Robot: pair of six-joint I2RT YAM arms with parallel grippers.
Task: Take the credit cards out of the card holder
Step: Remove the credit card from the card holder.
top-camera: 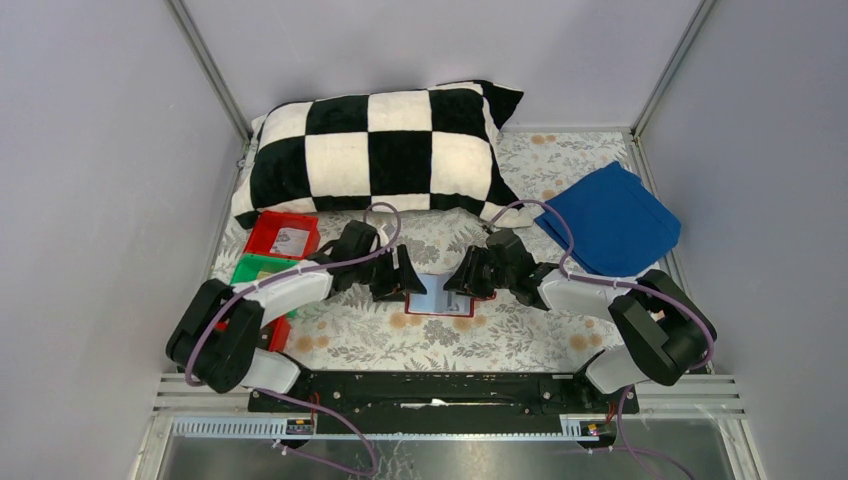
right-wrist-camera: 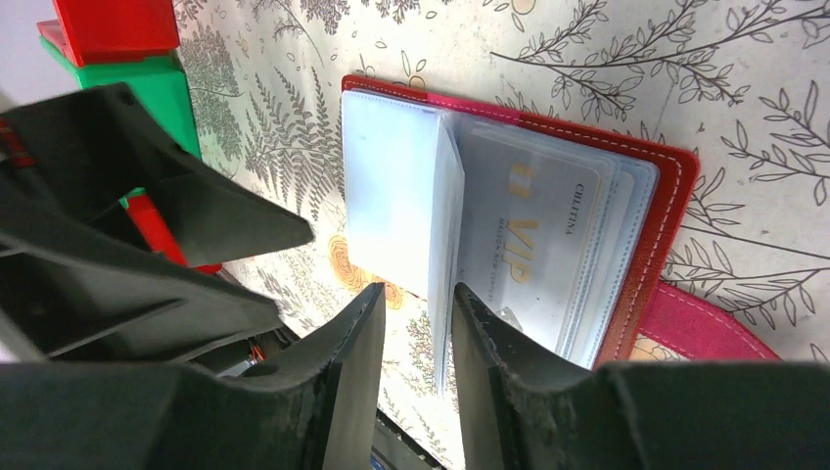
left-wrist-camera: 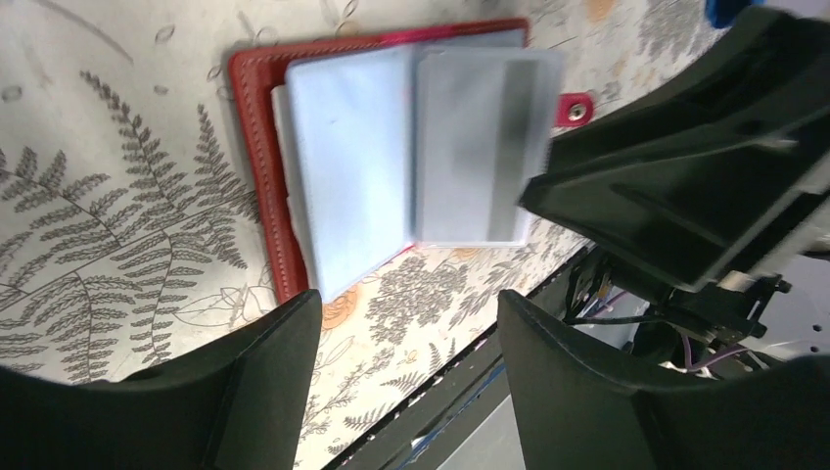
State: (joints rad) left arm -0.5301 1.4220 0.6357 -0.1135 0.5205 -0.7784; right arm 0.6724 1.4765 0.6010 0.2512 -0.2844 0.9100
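We see the red card holder [top-camera: 440, 300] lying open on the floral tablecloth [top-camera: 450, 340], between both grippers.
Our left gripper [left-wrist-camera: 406, 392] hangs wide apart and empty just beside it. Our right gripper [right-wrist-camera: 419, 304] has its jaws narrowly parted astride a raised clear sleeve [right-wrist-camera: 445, 215]. A pale VIP credit card [right-wrist-camera: 533, 245] sits sleeved inside.

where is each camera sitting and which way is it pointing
Top external: above and behind the bases, facing down over the table; the left arm and right arm meet at the open card holder.
Left wrist: on the left arm, looking down past the left fingers at the card holder; the right fingers enter from the right.
Right wrist: on the right arm, looking past the right fingers at the same holder; the left fingers show at left.
Shared: both wrist views see the card holder and the opposite fingers.
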